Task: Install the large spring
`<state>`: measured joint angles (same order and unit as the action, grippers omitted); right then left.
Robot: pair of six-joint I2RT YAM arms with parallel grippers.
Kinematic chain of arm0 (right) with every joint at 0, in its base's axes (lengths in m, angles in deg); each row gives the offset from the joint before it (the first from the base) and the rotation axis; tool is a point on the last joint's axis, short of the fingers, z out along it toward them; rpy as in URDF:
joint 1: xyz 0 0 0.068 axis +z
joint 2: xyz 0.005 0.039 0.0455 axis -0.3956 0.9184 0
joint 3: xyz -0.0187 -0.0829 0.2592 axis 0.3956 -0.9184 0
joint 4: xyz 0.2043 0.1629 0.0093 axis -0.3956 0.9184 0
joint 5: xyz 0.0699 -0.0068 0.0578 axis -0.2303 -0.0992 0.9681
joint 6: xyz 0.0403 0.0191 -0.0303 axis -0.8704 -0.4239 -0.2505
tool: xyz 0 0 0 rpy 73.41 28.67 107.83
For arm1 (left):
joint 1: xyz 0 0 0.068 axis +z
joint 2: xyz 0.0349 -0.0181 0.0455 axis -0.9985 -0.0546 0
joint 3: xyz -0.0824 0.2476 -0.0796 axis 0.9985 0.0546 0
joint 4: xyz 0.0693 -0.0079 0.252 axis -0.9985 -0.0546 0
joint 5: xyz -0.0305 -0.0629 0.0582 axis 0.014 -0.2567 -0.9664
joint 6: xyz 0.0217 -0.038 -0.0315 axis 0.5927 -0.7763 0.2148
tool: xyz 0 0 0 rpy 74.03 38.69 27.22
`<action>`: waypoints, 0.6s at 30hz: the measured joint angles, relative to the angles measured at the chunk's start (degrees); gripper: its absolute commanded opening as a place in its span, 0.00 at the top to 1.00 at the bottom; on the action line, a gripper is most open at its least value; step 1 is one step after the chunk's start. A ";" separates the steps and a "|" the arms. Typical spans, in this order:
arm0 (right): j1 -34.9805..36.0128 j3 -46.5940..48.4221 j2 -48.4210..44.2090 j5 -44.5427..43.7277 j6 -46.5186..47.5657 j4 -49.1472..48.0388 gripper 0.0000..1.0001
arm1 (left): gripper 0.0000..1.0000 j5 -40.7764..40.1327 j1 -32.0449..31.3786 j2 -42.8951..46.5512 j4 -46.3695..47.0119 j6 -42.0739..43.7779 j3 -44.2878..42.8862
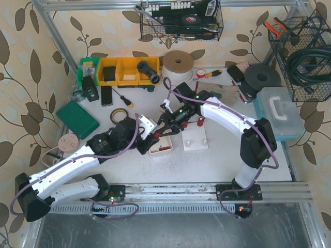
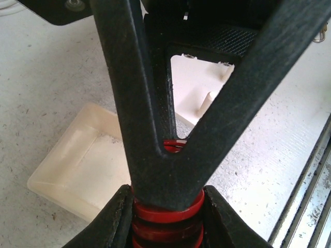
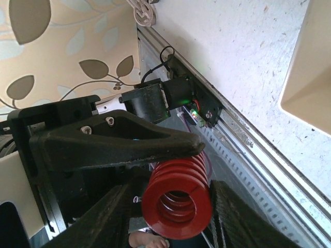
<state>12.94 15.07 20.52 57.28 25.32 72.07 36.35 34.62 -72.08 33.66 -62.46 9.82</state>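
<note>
The large red spring (image 1: 155, 136) is held in the air above a cream tray (image 1: 161, 146), between both grippers. My left gripper (image 1: 152, 136) is shut on it; the left wrist view shows its coils (image 2: 168, 214) pinched between my two fingers (image 2: 115, 219). My right gripper (image 1: 164, 129) meets it from the other side, and one of its fingers (image 2: 155, 103) lies across the spring's end. In the right wrist view the spring (image 3: 176, 201) sits between my right fingers (image 3: 240, 219), its open end towards the camera. The white peg base (image 1: 195, 139) lies just to the right.
Smaller red springs stand on the back pegs of the peg base. Yellow bins (image 1: 126, 71), a tape roll (image 1: 177, 63), a green box (image 1: 77, 119) and a clear blue case (image 1: 279, 111) ring the work area. A metal rail (image 1: 207, 192) runs along the near edge.
</note>
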 measured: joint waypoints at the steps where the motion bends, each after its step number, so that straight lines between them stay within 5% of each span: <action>1: 0.02 0.00 0.00 0.02 0.13 0.11 0.58 | 1.00 0.00 0.00 0.00 -0.33 0.02 -0.07; 12: 0.87 0.02 0.20 0.44 0.35 0.59 0.56 | 1.00 -0.02 0.00 0.00 -1.03 0.02 -0.31; 18: 1.03 0.50 1.07 0.24 0.28 0.63 0.89 | 1.00 -0.09 0.00 0.00 -1.40 0.07 -0.87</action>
<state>13.97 15.57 21.59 57.52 25.61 72.70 36.27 34.62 -72.08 32.26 -62.40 8.94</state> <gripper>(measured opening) 0.283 0.309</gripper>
